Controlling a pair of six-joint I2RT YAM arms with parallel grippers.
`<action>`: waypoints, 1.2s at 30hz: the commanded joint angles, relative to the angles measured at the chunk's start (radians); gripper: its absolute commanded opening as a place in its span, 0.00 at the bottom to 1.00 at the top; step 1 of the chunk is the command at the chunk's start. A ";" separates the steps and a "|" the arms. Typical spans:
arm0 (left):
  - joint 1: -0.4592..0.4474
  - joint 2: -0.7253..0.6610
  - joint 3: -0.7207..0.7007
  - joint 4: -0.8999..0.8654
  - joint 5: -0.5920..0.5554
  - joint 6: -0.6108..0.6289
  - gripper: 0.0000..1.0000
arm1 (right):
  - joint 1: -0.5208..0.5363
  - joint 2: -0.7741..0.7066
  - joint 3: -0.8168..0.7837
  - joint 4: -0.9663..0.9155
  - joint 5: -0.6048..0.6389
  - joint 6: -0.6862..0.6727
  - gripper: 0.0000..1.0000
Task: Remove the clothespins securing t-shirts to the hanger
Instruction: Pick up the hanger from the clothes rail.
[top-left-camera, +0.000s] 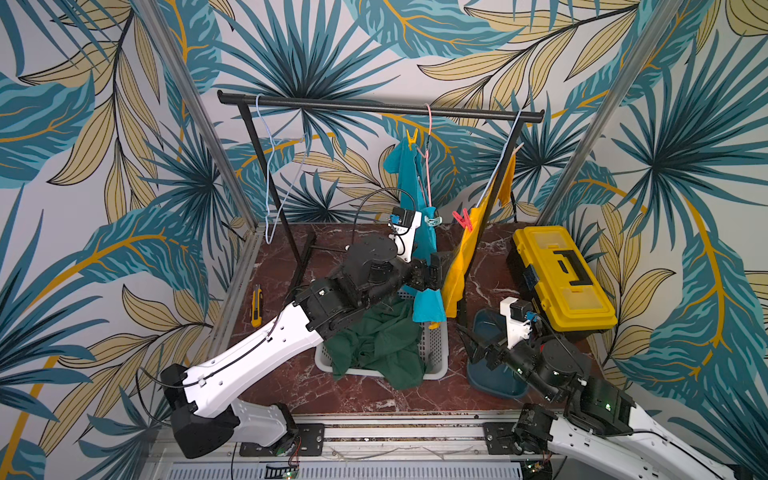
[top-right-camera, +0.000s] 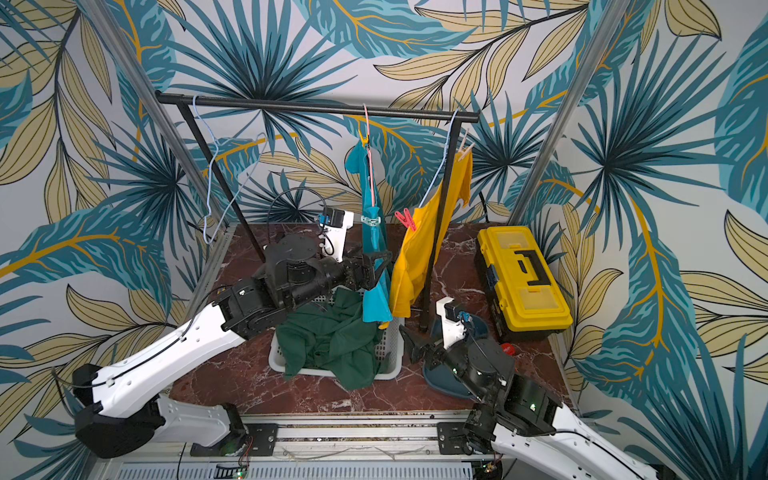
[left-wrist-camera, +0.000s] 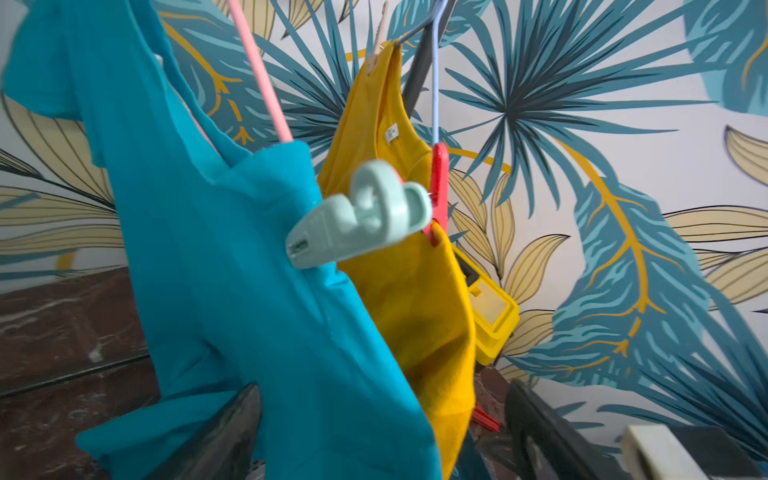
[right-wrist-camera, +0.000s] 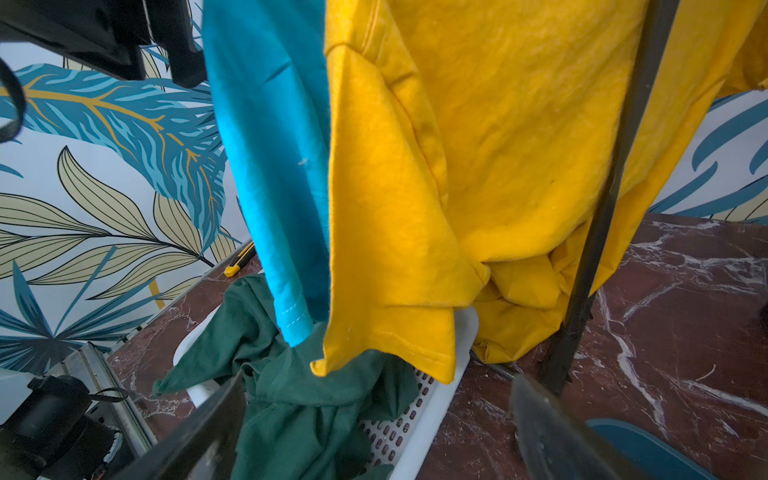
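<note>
Four clothespins show, all clipped on. Yellow clothespin (top-left-camera: 412, 139) sits at the top of the turquoise t-shirt (top-left-camera: 405, 166), mint clothespin (left-wrist-camera: 357, 216) lower on the same shirt, both along the pink hanger (top-left-camera: 428, 124). Red-pink clothespin (top-left-camera: 463, 219) is on the low shoulder of the yellow t-shirt (top-left-camera: 455, 272), peach clothespin (top-right-camera: 466, 146) on its high shoulder, along a light blue hanger (top-left-camera: 498, 174). Both hangers hang from the black rack (top-left-camera: 374, 106); a third hanger (top-left-camera: 270, 166) hangs near its other end. Green t-shirt (top-left-camera: 374, 345) lies crumpled in the white basket (top-left-camera: 436, 345) on the desk (top-left-camera: 291, 382), under the hanging shirts. Left claw (left-wrist-camera: 384, 390) is raised below the mint clothespin, jaws spread wide, shirt cloth between the fingers (left-wrist-camera: 224, 432) but nothing pinched. Right claw (right-wrist-camera: 376, 376) is raised well over the desk by the basket corner, jaws wide apart, holding nothing. Yellow toolbox (top-left-camera: 561, 282) stands on the desk's right side, yellow utility knife (top-left-camera: 257, 305) at its left edge.
</note>
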 joint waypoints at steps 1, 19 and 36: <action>0.001 0.007 0.075 -0.029 -0.096 0.050 0.81 | -0.002 -0.027 -0.019 -0.021 0.018 -0.016 1.00; 0.033 0.083 0.176 -0.177 0.050 -0.044 0.55 | -0.001 -0.129 -0.010 -0.092 0.054 -0.035 1.00; 0.022 0.090 0.219 -0.279 -0.113 0.003 0.21 | -0.001 -0.131 -0.024 -0.084 0.060 -0.031 1.00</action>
